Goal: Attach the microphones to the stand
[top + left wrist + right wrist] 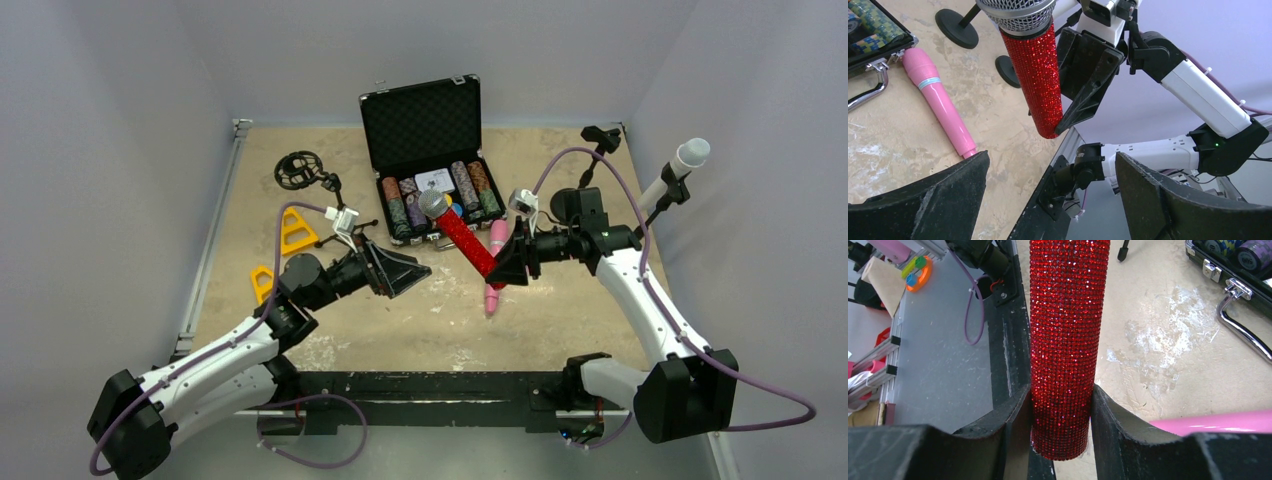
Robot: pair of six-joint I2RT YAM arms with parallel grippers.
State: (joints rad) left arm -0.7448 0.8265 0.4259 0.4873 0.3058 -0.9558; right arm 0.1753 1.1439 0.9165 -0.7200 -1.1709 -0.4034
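My right gripper (499,270) is shut on the lower end of the glittery red microphone (462,238). It holds the microphone above the table, tilted, with the silver grille (433,204) up and to the left. The right wrist view shows the fingers (1015,412) clamped on its red body (1068,330). The pink microphone (494,268) lies on the table just below it and also shows in the left wrist view (938,106). The white microphone (684,160) sits in a black stand clip (671,193) at far right. Another clip (600,134) is empty. My left gripper (402,270) is open and empty, facing the red microphone (1035,75).
An open black case (424,125) of poker chips stands at the back centre, its chrome handle (1243,327) near the pink microphone. A black round mount on a small tripod (298,170) and two yellow triangular pieces (297,232) lie at left. Black stand feet (955,27) rest beyond the microphones.
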